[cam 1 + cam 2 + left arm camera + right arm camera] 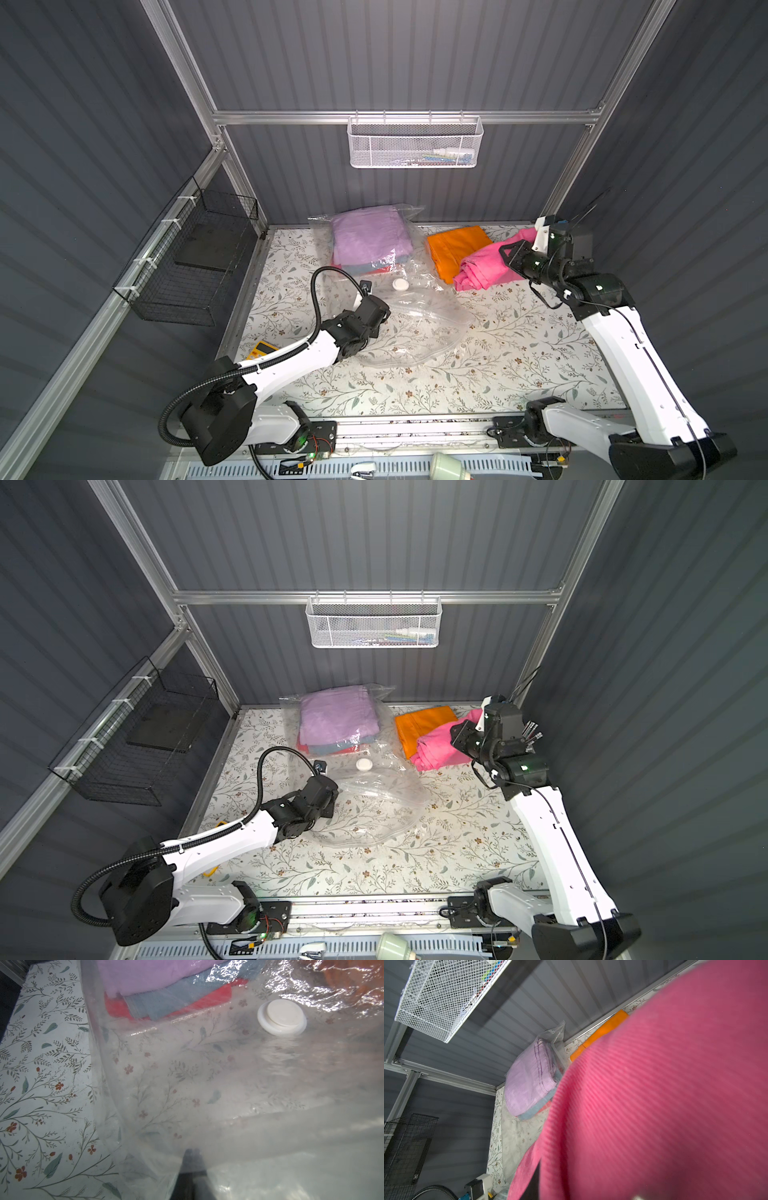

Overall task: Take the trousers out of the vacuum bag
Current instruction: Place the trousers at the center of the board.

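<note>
The vacuum bag [419,328] lies across the middle of the floral worktop [519,353], clear and crinkled, with its round white valve [400,284] facing up. Its far end, near the back wall, bulges with a folded stack of 3 trousers: lilac trousers [370,241] on top, light blue trousers [166,999] beneath, red trousers [214,997] lowest. The near half of the bag is slack and holds nothing.

My left fingers [192,1159] are pressed together on the film at that near end. In the left wrist view they show only as a dark shape under cloudy plastic. I judge this grip is there to pin the bag, so the plastic does not slide along when a garment is drawn out.

2 pairs are already out. The orange trousers [453,249] lie folded on the worktop just beside the bag, towards the right back corner. The hot pink trousers [482,268] hang bunched in the air, partly in front of them.

My right fingers [508,254] are at the pink bundle. Ribbed pink cloth fills the right wrist view, with 1 dark finger buried in its folds, so I read them as pinching that cloth. I judge the garment is being set on the pile outside, well away from the bag's mouth.

By my count, 2 of 5 are done.
</note>
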Robot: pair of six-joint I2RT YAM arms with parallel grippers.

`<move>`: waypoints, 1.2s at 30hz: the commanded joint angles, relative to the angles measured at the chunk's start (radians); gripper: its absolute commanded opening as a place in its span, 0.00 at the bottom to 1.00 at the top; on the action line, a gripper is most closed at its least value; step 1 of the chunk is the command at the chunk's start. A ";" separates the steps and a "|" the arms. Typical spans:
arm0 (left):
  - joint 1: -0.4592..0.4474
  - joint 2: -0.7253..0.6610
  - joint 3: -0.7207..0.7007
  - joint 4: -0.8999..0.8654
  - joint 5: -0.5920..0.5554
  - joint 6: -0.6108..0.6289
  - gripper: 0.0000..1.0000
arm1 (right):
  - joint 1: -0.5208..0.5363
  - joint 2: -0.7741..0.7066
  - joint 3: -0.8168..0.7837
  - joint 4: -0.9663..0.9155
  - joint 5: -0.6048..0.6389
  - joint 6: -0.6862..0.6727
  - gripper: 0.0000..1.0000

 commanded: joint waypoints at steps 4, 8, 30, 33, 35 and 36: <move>0.005 -0.008 0.030 -0.057 -0.028 -0.011 0.00 | -0.023 0.125 0.134 0.203 -0.031 -0.025 0.02; 0.006 -0.001 0.041 -0.070 -0.039 -0.013 0.00 | -0.031 0.234 0.213 0.228 -0.050 -0.022 0.01; 0.012 0.057 0.120 -0.134 -0.056 -0.011 0.00 | -0.089 0.685 0.678 0.226 -0.211 -0.041 0.01; 0.015 0.063 0.133 -0.138 -0.058 -0.008 0.00 | -0.094 0.775 0.812 0.188 -0.223 -0.044 0.01; 0.018 0.067 0.140 -0.146 -0.057 -0.006 0.00 | -0.094 0.821 0.878 0.158 -0.264 -0.051 0.01; 0.017 0.067 0.144 -0.150 -0.057 -0.005 0.00 | -0.094 0.830 0.878 0.158 -0.268 -0.048 0.01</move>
